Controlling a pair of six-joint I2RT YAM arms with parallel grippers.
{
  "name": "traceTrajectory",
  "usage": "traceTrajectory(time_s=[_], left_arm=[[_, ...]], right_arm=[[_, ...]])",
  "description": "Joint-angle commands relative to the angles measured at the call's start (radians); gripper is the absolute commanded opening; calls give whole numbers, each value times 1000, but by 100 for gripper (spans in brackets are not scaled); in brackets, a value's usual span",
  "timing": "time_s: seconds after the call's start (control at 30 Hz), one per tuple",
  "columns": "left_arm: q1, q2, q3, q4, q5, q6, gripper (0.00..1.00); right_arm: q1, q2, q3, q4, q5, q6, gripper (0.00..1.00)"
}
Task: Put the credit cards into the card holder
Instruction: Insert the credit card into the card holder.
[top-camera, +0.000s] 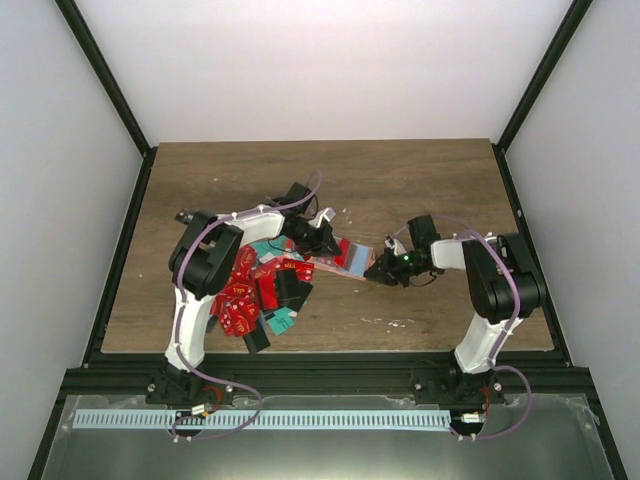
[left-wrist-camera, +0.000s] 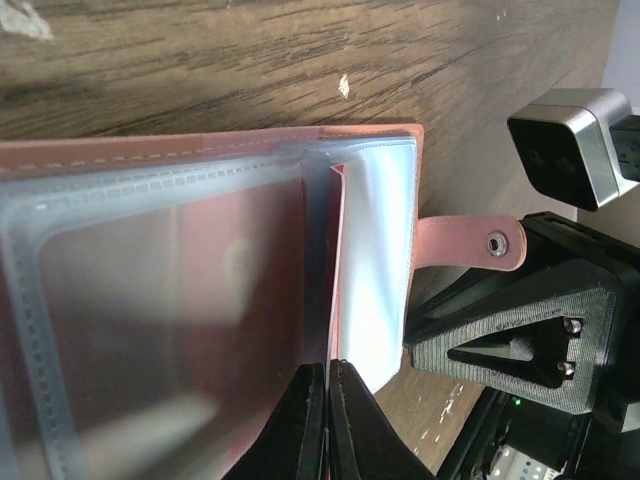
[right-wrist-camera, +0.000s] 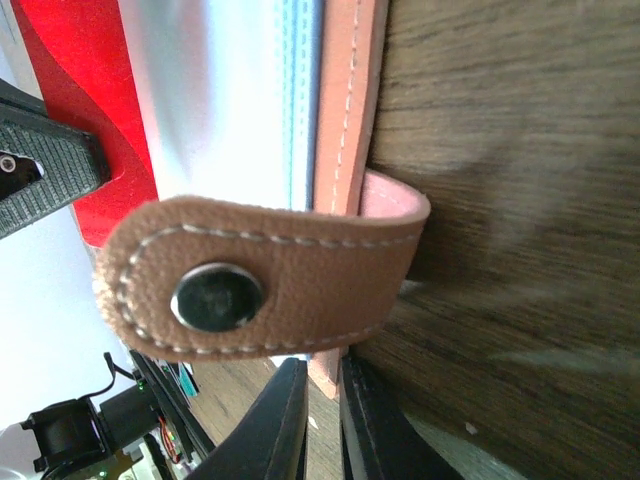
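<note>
We see a brown wood-grain table (top-camera: 430, 190) with a dark rim around it. On its left half lies a loose heap of cards (top-camera: 245, 300), overlapping one another. Most are red, with a few teal ones (top-camera: 281, 320) and black ones (top-camera: 256, 340) toward the near side of the heap. Just right of the heap, about mid-table, is the pink-tan card holder (top-camera: 352, 258), open with its clear sleeves showing. We cannot tell whether it rests flat on the wood. Small white flecks (top-camera: 400, 322) dot the boards near the front edge, and a few more lie farther back.
</note>
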Motion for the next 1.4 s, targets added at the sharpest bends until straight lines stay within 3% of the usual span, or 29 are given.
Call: traceTrajectory(time_s=[0.0,0.3,1.37], left_arm=[[-16,37,-17,41,4,-15,4],[-22,51,-17,26,-9,8,4],[-82,135,48,39,21,-68,4]], right_arm=[[-1,32,44,-14,49,-4,13],[-2,-4,111,-99,107,-30,13],[0,119,174,-65,102,-58,6]])
